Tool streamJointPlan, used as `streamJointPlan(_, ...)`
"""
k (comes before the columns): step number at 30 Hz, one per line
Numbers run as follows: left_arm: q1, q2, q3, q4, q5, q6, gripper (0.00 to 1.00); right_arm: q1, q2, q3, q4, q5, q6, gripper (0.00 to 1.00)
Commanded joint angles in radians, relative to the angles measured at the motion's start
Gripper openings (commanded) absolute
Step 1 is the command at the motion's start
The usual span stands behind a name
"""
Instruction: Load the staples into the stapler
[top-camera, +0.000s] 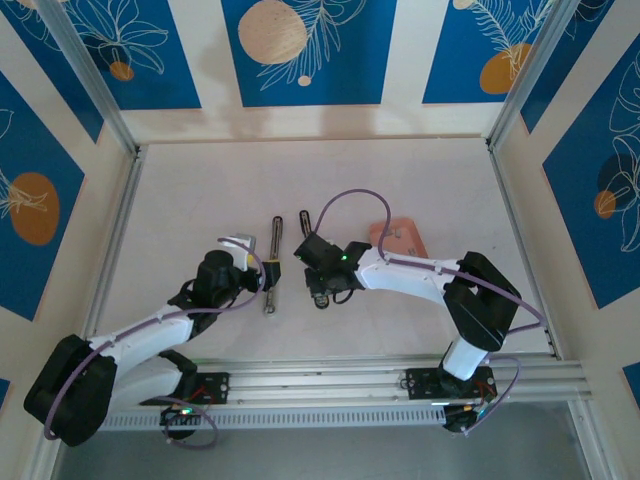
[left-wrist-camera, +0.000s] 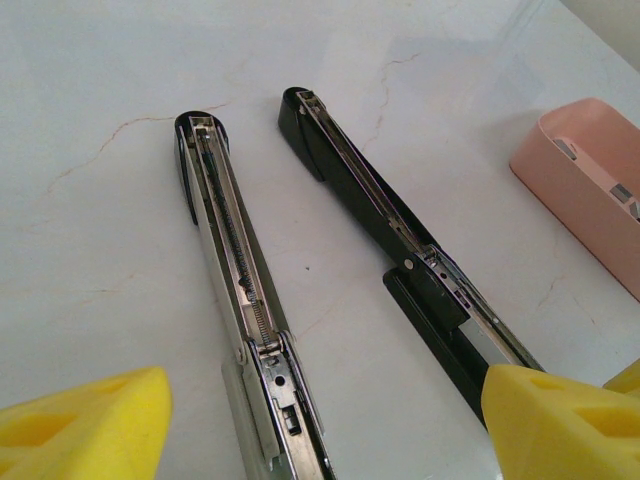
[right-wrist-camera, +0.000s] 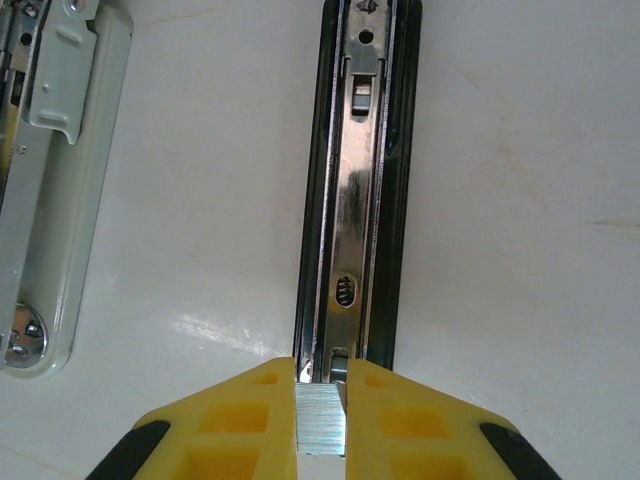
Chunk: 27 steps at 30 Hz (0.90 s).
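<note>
Our left gripper (left-wrist-camera: 325, 405) hangs with fingers spread wide apart above the middle of the silver stapler (left-wrist-camera: 232, 262). At its 3 o'clock our right gripper (right-wrist-camera: 320, 378) is clamped on a strip of staples (right-wrist-camera: 320, 425), held at the near end of the open channel of the black stapler (right-wrist-camera: 355, 200). Farther off, at 2 o'clock, we see more staples (left-wrist-camera: 620, 195) lying in the pink tray (left-wrist-camera: 575, 170).

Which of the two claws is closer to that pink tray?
The right. The right gripper hangs over the black stapler, the stapler nearer the pink tray. The left gripper, open, is by the silver stapler, beyond the black one.
</note>
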Motion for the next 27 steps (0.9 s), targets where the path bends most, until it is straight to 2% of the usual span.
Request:
streamJointPlan(1, 0.013, -0.016, -0.008, 0.028, -0.016, 0.008, 0.81, 0.007, 0.019, 0.02, -0.023, 0.018, 0.001, 0.16)
streamJointPlan(27, 0.013, -0.039, -0.014, 0.006, -0.02, 0.018, 0.81, 0.04, 0.034, 0.017, -0.084, 0.042, 0.006, 0.16)
